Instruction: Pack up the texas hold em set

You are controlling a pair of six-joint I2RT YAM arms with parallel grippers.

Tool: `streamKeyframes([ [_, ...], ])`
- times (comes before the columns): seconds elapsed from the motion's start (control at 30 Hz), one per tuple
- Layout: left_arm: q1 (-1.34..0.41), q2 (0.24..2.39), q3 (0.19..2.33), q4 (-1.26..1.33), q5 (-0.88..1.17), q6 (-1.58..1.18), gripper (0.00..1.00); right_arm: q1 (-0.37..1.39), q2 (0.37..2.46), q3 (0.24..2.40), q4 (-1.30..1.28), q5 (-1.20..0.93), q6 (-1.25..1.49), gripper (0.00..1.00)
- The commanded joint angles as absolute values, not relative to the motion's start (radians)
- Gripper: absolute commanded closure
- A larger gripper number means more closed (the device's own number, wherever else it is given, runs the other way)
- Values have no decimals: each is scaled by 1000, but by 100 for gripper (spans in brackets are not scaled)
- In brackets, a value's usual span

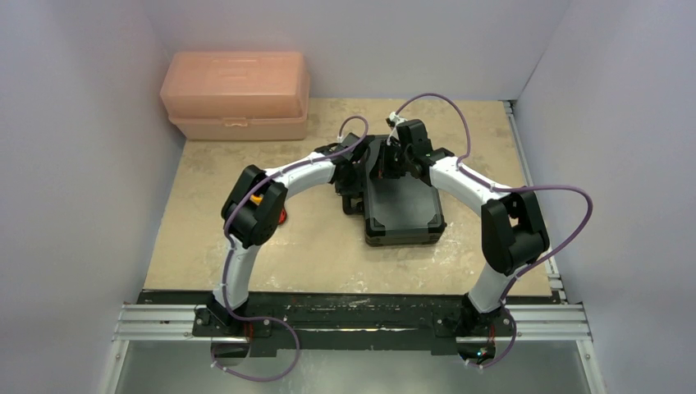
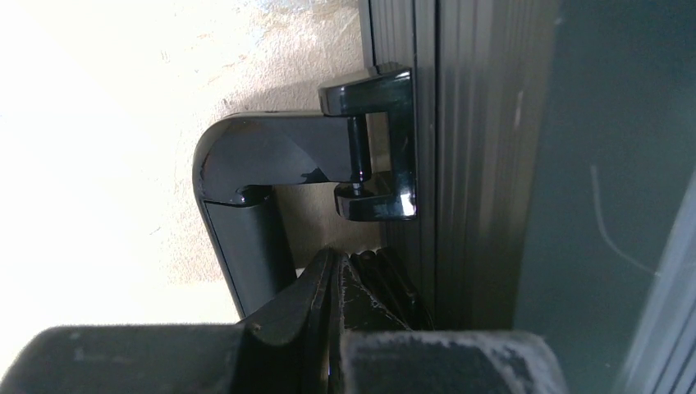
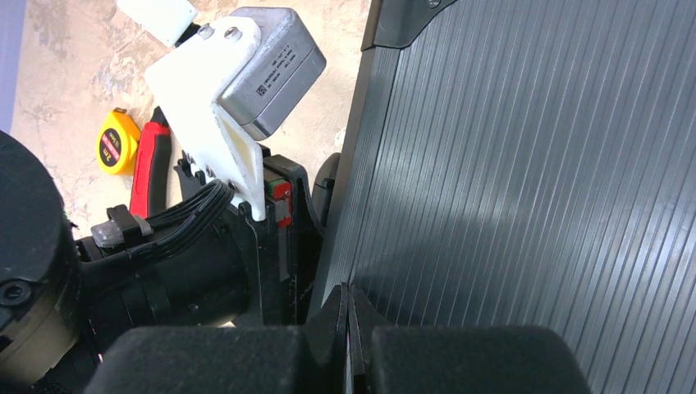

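Risks, L to R: a yellow tape measure point(image 3: 117, 141) & red knife point(image 3: 150, 164) lie on the worktop point(image 1: 246, 246) left of the case, close under the left arm. A wide elbow swing could sweep them off.

Left claw point(image 2: 335, 264) is clenched on nothing, tips tucked just beside the handle point(image 2: 246, 193) at the case's left edge. A sideways shove there, w/ nothing bracing the other side, could skid or pivot the case point(image 1: 400, 209). The tips might also snag the handle bar & drag it. Can't tell if any catch on that edge is fastened; if not, the lid may pop up once pressure comes off.

Right claw point(image 3: 348, 300), also clenched & empty, sits at the ribbed lid near its far end. Pressing off-centre could tip the case or let the tips slide along the ribs. Both wrists crowd the same far end, so arm-to-arm contact is poss.

Look: case sits mid-worktop, lid down, long side running near-to-far. All black, w/ a fine-ribbed lid & a glossy moulded handle on a hinge bracket on the left side. No chips, cards or dice in sight, prob. inside.
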State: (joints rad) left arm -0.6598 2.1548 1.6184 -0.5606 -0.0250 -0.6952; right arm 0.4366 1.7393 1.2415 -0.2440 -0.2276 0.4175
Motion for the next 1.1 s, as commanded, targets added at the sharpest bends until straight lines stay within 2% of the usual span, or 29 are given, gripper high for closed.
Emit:
streamKeyframes([
  [0.0, -675, 2087, 1614, -491, 25, -692, 100, 443, 1781, 1203, -443, -179, 377, 100],
  [0.33, -675, 1867, 1568, -533, -46, -622, 100, 443, 1714, 1263, -472, -177, 363, 99],
  [0.4, -675, 1812, 1546, -532, -59, -604, 98, 443, 1683, 1276, -471, -187, 356, 85],
  [0.43, -675, 1784, 1523, -527, -73, -592, 95, 444, 1664, 1282, -469, -192, 352, 77],
  [0.57, -676, 1662, 1418, -471, -113, -533, 78, 444, 1580, 1297, -443, -199, 344, 33],
  [0.67, -675, 1559, 1331, -420, -158, -478, 56, 445, 1510, 1302, -416, -196, 344, 13],
  [0.77, -675, 1457, 1263, -392, -212, -438, 36, 445, 1450, 1298, -380, -193, 346, 7],
  [0.8, -675, 1426, 1245, -387, -225, -425, 20, 445, 1430, 1293, -365, -193, 347, 5],
  [0.83, -674, 1394, 1225, -381, -236, -413, 10, 446, 1410, 1285, -348, -193, 349, 3],
  [0.87, -671, 1365, 1214, -382, -242, -403, 5, 446, 1388, 1278, -333, -191, 352, 2],
  [0.97, -665, 1280, 1187, -399, -256, -367, 0, 445, 1333, 1267, -295, -178, 360, 1],
  [1.07, -665, 1212, 1175, -429, -275, -328, 0, 446, 1282, 1263, -268, -158, 367, 1],
])
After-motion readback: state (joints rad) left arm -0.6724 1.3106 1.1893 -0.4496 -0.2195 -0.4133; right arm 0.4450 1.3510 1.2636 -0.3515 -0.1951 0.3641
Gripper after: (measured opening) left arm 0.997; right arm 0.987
